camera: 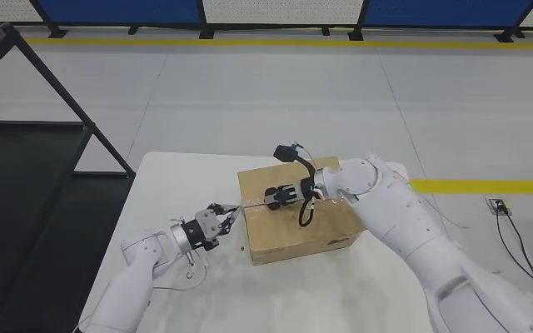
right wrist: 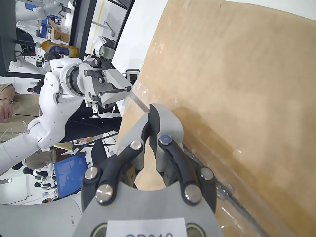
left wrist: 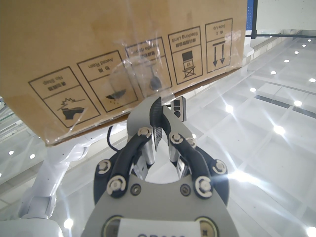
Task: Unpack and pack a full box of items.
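Note:
A shut cardboard box (camera: 304, 229) stands in the middle of the white table. Clear tape (left wrist: 148, 75) runs along its top seam and down the side with printed handling symbols. My left gripper (camera: 231, 213) sits at the top edge of that side, shut on the tape's loose end (right wrist: 138, 102); the left wrist view has its fingertips (left wrist: 158, 103) against the box (left wrist: 98, 38). My right gripper (right wrist: 151, 109) is shut and rests on the box top (right wrist: 234, 75) by the seam, close to the left gripper (right wrist: 128, 89). In the top view the right gripper (camera: 271, 196) lies over the box's left half.
Bare tabletop (camera: 166, 183) surrounds the box on all sides. A black metal frame (camera: 67, 108) stands off the table's left. A cable and plug (camera: 500, 208) lie on the floor to the right.

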`<state>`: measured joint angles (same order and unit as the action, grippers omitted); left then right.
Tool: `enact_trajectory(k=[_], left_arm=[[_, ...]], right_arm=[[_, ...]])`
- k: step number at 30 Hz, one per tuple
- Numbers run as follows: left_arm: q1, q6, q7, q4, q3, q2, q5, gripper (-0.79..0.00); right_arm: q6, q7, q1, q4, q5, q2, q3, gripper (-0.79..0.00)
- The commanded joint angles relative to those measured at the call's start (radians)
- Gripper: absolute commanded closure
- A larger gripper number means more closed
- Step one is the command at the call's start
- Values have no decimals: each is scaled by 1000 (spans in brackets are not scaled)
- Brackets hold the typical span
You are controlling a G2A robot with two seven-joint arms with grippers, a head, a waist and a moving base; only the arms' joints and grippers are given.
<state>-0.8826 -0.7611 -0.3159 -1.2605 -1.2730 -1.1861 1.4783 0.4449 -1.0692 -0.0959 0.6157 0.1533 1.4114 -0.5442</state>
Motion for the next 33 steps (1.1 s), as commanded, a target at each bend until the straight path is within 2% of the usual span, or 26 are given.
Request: enact_trajectory(k=[1, 16, 27, 33], left_arm=[[5, 1, -2, 15, 5, -2, 0, 0], [39, 3, -9, 104, 48, -13, -28, 0], [51, 17, 18, 135, 75, -16, -104, 0], [35, 47, -15, 128, 24, -6, -100, 0]], right_arm=[[8, -2, 5, -19, 1, 9, 1, 0], [55, -21, 23, -103, 1, 51, -7, 0], [84, -29, 25, -136, -7, 68, -20, 0], [97, -35, 28, -147, -14, 73, -29, 0]])
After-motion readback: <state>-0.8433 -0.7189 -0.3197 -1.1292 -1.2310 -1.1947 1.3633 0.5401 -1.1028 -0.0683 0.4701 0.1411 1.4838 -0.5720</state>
